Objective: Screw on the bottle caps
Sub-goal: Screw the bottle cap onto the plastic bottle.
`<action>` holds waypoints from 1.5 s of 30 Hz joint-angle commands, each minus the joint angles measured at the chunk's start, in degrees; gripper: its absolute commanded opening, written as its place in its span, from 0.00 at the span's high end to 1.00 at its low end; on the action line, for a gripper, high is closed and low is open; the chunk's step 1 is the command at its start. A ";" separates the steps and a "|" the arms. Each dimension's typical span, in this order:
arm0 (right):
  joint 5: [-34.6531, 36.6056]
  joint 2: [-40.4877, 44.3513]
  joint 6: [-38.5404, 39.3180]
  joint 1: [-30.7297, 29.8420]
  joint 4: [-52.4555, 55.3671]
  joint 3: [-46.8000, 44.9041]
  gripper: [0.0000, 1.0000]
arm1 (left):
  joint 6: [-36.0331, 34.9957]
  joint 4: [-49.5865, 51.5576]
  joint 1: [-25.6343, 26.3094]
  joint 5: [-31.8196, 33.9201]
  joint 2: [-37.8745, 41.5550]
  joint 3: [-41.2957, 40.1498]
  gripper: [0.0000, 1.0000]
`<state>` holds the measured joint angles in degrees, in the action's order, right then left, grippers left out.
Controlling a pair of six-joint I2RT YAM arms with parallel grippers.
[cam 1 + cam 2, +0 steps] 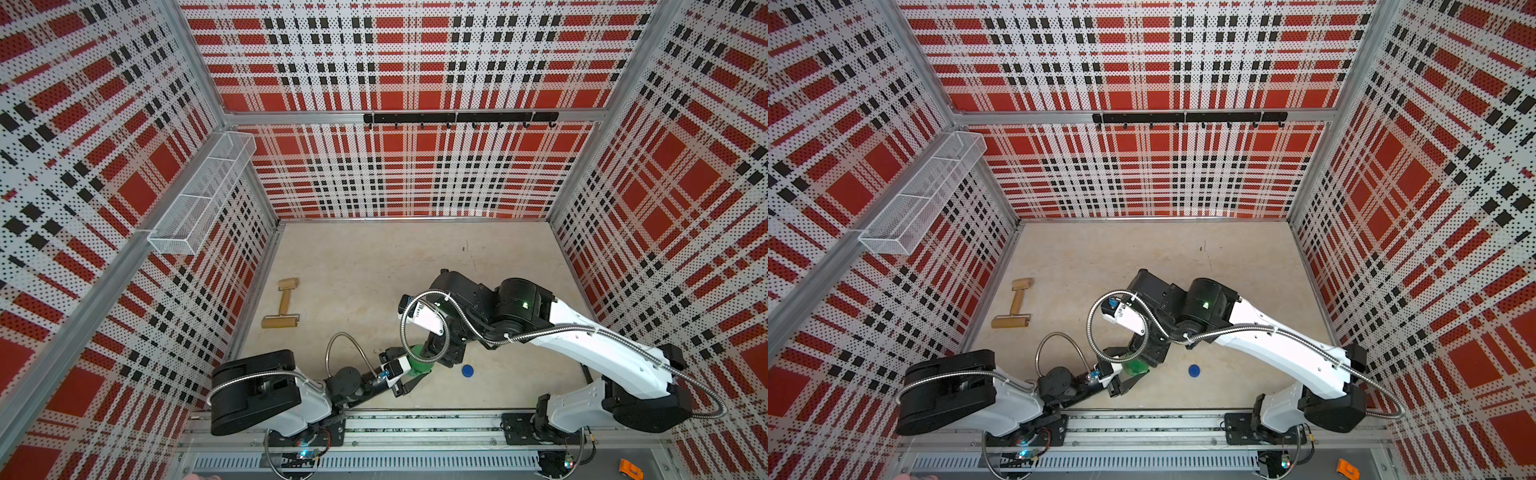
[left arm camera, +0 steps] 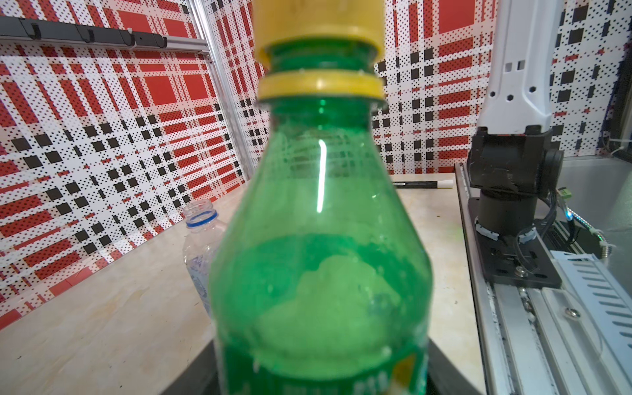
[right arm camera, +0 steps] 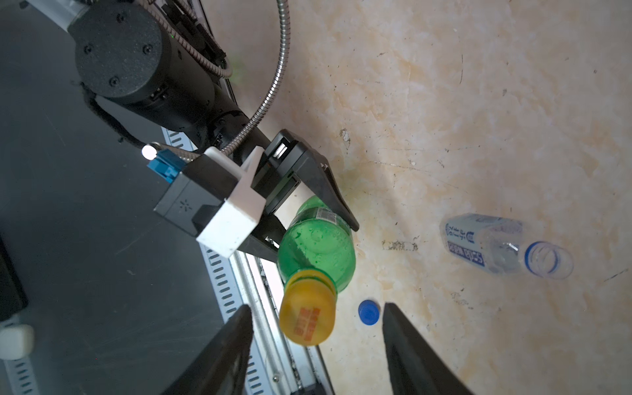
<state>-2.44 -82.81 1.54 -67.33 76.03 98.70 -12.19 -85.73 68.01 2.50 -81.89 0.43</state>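
A translucent green bottle (image 1: 419,362) (image 1: 1136,365) (image 2: 318,239) stands upright near the table's front, and my left gripper (image 3: 307,225) (image 2: 318,383) is shut on its labelled body. The yellow-orange cap (image 3: 307,316) (image 2: 319,27) sits on its neck, with a gap showing above the yellow ring (image 2: 319,85). My right gripper (image 3: 316,307) hangs over the bottle, open, its fingers (image 3: 236,338) on either side of the cap and clear of it. The blue cap (image 1: 468,370) (image 1: 1194,370) (image 3: 368,312) lies on the table to the right. The clear bottle (image 3: 496,246) (image 2: 200,246) stands uncapped; my right arm hides it in both top views.
A double-ended wooden roller lies at the left of the table. A wire basket (image 1: 203,195) hangs on the left wall and a hook rail (image 1: 461,118) on the back wall. A black marker (image 2: 420,184) lies far off. The arms' metal rail (image 1: 415,428) runs along the front.
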 commanded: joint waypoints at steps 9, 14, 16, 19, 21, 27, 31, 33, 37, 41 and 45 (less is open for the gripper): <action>3.91 -2.10 -10.05 -0.61 3.05 6.53 0.23 | 3.76 -3.30 -2.31 -5.34 -4.80 2.08 0.35; 0.50 -0.33 -15.51 3.35 0.84 5.90 0.00 | 5.44 -3.65 -2.55 -4.49 -3.67 2.12 0.34; -3.20 -0.16 -15.73 5.67 1.74 6.31 0.00 | 5.84 -3.61 -2.53 -4.15 -2.49 1.81 0.34; -3.43 -1.07 -15.50 7.53 5.57 6.77 0.01 | 6.71 -3.74 -2.62 -3.63 -0.94 1.31 0.33; -6.69 -2.07 -14.75 7.56 6.84 6.56 0.05 | 7.09 -3.65 -2.61 -3.87 -0.08 0.92 0.33; -9.57 -3.93 -13.38 7.59 9.84 9.56 0.15 | 7.53 -3.71 -2.68 -4.44 0.19 0.57 0.33; -9.27 -5.30 -14.40 7.56 10.45 9.17 0.16 | 7.88 -3.61 -2.71 -4.86 -0.50 0.52 0.33; -8.05 -5.52 -14.84 7.56 10.72 9.69 0.18 | 7.82 -3.56 -2.71 -5.24 -1.52 0.84 0.33; -6.52 -6.52 -15.18 6.55 10.82 9.74 0.24 | 7.75 -3.56 -2.73 -5.48 -2.41 1.21 0.33; -3.42 -7.51 -14.73 4.90 10.82 9.67 0.29 | 7.79 -3.54 -2.71 -5.73 -3.01 1.35 0.33; -1.64 -8.23 -14.34 3.89 10.82 9.17 0.35 | 7.79 -3.56 -2.71 -5.47 -2.97 1.29 0.33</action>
<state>-6.26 -90.30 -13.21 -62.85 87.05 106.96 -4.91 -87.11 65.65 -2.57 -84.44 1.32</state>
